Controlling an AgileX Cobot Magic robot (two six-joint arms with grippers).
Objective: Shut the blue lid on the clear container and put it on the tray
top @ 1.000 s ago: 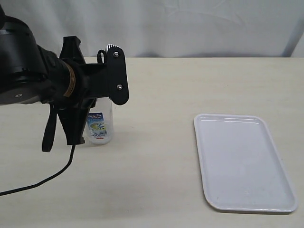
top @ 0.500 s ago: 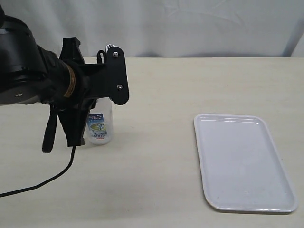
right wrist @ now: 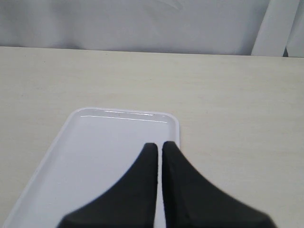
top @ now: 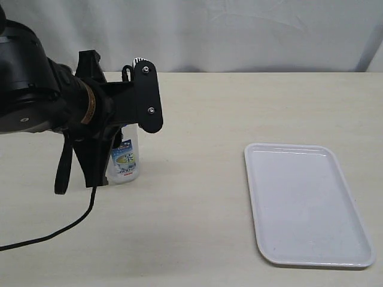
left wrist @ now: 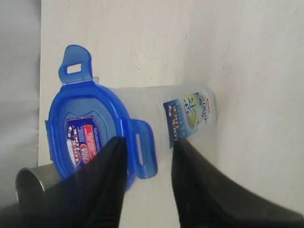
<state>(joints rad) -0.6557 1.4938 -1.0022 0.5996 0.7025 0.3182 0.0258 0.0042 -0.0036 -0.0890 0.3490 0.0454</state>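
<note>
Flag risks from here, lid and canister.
1. The lid sits on the canister but two tabs visibly flare out, unlatched: lifting by the lid may leave the canister behind.
2. The canister is tall, narrow and upright, with the open left gripper at its top: a nudge could tip it.
3. The shut right gripper hovers on the near side of the tray, leaving it clear for placement.

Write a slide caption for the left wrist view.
Left gripper, jaws apart, at the blue lid sitting on the clear container, with two snap tabs flipped out.
</note>
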